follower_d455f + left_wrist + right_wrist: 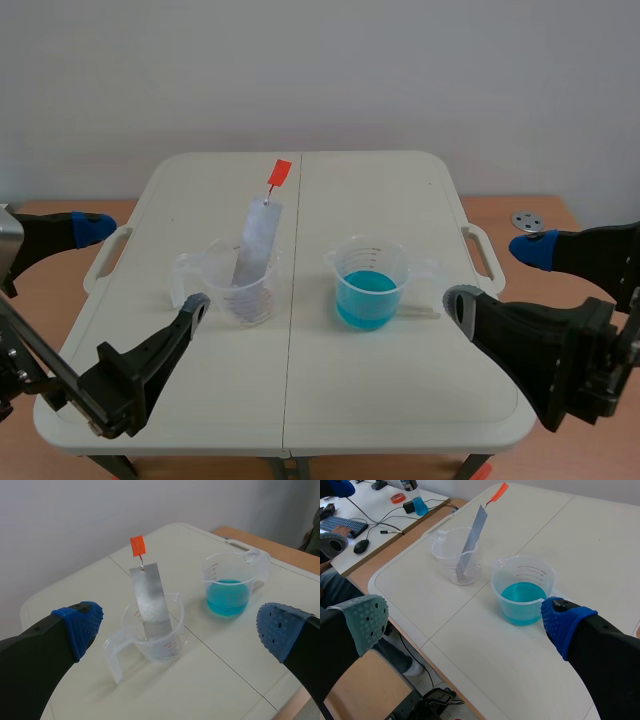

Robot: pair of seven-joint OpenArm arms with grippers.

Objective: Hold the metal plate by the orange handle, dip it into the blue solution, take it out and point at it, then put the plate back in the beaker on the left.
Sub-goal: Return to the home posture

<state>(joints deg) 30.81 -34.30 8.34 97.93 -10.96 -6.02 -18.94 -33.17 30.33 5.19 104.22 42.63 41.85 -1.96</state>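
Leaning tilted in the clear beaker (169, 649), the metal plate (150, 600), orange handle (137, 545) uppermost, stands just ahead of the left end effector (177, 627), whose fingers are spread. The blue-solution beaker (522, 587) sits on the surface (400, 390) ahead of the right end effector (465, 620), likewise spread.
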